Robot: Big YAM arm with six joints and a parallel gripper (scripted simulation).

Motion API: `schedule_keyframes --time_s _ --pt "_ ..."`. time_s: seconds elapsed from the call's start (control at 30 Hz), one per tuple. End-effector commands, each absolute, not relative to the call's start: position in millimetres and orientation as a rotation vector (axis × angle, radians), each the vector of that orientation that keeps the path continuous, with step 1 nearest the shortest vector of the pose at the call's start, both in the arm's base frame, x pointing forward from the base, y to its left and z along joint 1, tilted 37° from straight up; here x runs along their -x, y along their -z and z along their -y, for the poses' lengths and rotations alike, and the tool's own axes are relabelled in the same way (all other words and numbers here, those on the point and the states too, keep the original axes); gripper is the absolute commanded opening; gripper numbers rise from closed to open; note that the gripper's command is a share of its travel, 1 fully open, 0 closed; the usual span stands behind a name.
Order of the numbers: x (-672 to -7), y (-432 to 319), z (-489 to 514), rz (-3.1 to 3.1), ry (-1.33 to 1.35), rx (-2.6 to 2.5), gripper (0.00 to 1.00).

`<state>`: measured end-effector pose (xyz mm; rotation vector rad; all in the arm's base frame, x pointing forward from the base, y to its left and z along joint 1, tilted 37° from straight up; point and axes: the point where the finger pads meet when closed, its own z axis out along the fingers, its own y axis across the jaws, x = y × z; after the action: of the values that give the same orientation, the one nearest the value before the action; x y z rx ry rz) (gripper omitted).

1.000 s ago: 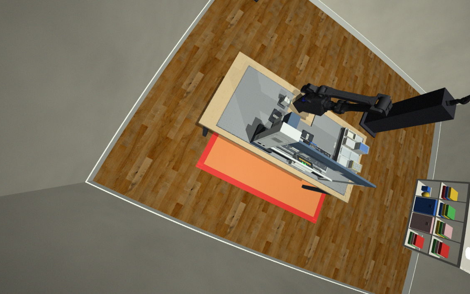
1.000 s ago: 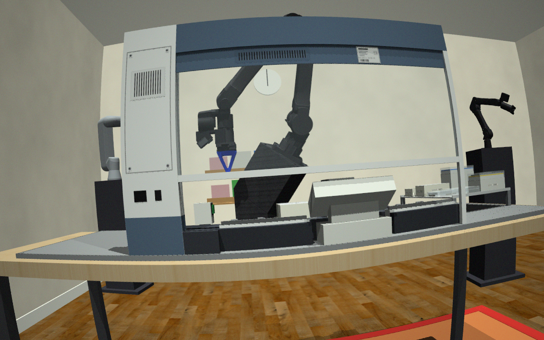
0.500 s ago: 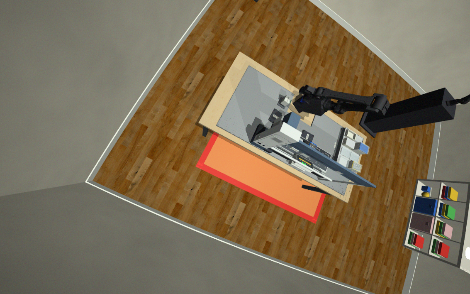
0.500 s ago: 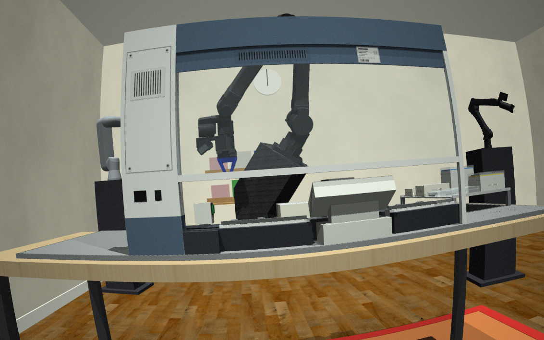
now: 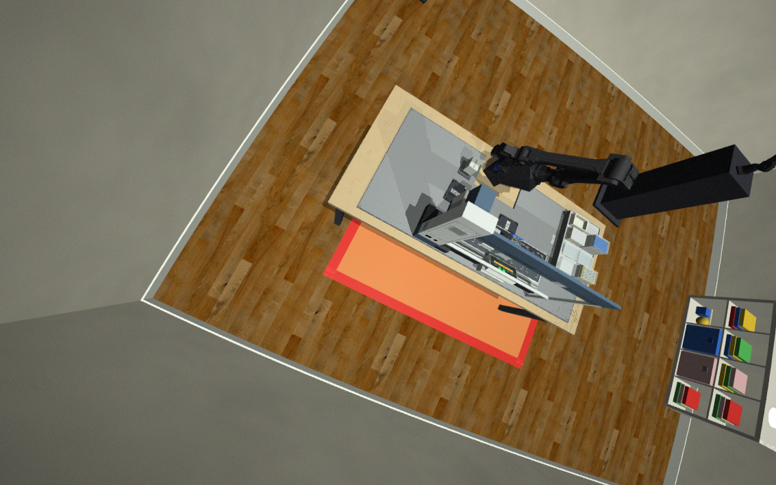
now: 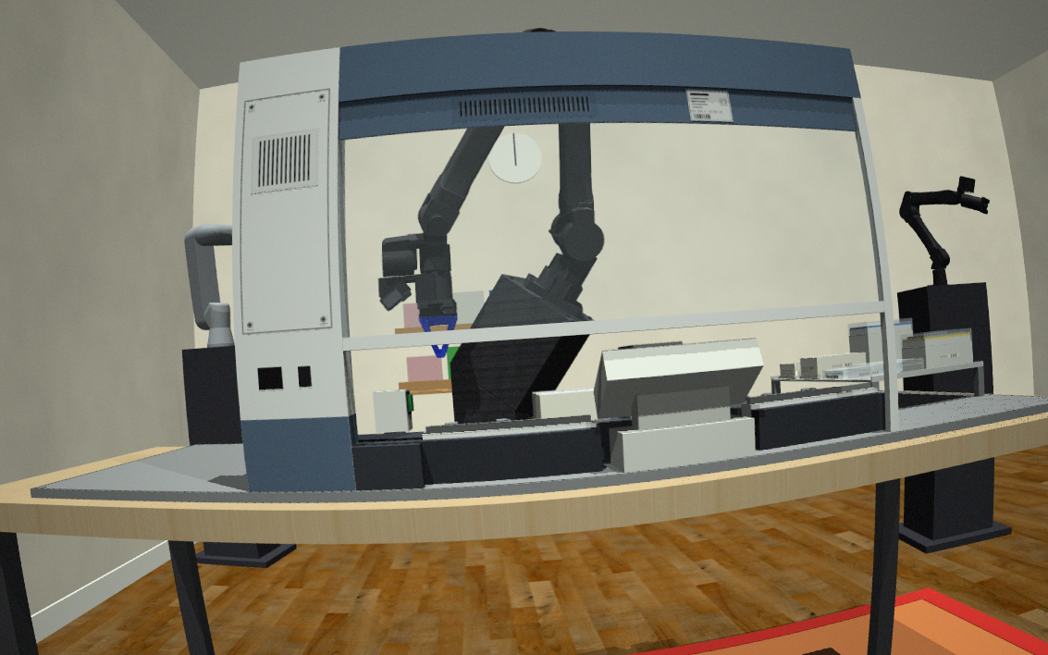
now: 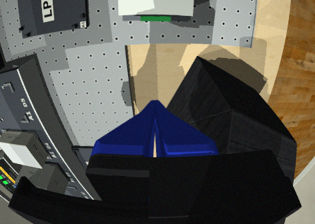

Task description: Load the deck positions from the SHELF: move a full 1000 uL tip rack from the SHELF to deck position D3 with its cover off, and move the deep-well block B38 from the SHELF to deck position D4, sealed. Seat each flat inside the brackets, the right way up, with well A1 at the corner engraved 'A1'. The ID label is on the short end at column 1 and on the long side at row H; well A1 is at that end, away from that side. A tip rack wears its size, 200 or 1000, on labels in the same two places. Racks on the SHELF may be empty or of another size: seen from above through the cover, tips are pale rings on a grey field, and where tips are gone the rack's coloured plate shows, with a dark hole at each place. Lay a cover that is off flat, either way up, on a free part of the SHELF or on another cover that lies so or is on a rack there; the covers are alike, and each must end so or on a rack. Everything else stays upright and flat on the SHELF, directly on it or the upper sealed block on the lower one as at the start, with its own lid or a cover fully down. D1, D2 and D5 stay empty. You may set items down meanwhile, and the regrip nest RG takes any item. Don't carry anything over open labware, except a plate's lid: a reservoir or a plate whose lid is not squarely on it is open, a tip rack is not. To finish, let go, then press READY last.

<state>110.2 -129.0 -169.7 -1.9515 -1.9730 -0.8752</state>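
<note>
My gripper [image 7: 155, 107] [image 6: 438, 353] [image 5: 490, 169] has blue fingers that are shut with nothing between them. It points down over the bare wood beside the grey perforated deck plate [image 7: 100, 88]. The white READY button [image 7: 155, 3] [image 6: 388, 409] [image 5: 472, 166] with its green strip lies a short way ahead of the fingertips. In the wrist view the deck rail with the engraved marks D5 and D4 [image 7: 25, 105] runs along the left edge. A pale-topped block [image 7: 19, 150] sits by the D4 mark. The SHELF [image 5: 578, 247] [image 6: 920, 374] with several racks stands at the far end of the table.
A dark block marked LP1 [image 7: 50, 8] [image 5: 453, 194] stands left of the READY button. The arm's black base [image 7: 233, 121] [image 6: 511, 358] rises right beside the fingers. The liquid handler's frame [image 6: 288, 268] and its blue hood [image 5: 559, 277] stand over the deck.
</note>
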Motion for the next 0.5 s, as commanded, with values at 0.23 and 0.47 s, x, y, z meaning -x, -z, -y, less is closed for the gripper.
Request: schedule_keyframes --time_s 0.23,0.47 --pt "-115 182 120 1.965 0.87 1.954 0.0" --pt "-118 192 114 1.968 0.869 1.956 0.0"
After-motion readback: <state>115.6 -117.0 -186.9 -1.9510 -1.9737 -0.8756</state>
